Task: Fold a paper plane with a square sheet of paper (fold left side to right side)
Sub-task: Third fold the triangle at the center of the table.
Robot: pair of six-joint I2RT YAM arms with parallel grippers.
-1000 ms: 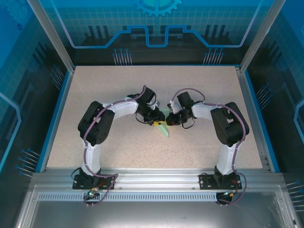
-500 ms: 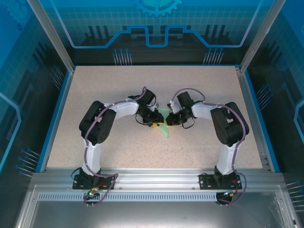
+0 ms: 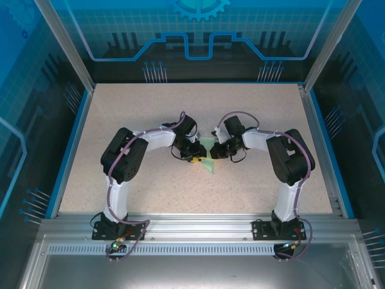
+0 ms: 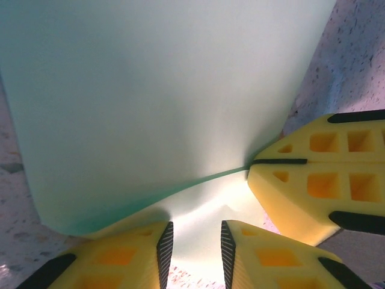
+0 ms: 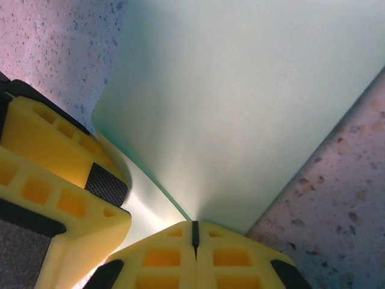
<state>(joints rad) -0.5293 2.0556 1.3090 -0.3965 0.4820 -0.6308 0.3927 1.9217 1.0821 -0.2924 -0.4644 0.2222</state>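
Paper [image 5: 240, 90] (creased), right end effector [image 5: 194, 227] — pinching it

Overhead view: bright, even light from above, sharp all over; table [image 3: 252, 120] pale, only faint soft shadows close under the arms; walls [image 3: 36, 120] dim and blue. Wrist views: paper [image 4: 156, 90] smooth and soft-focus, glowing brightest by the yellow fingers [image 4: 114, 259]; dark shadow line along its fold; table speckle blurred
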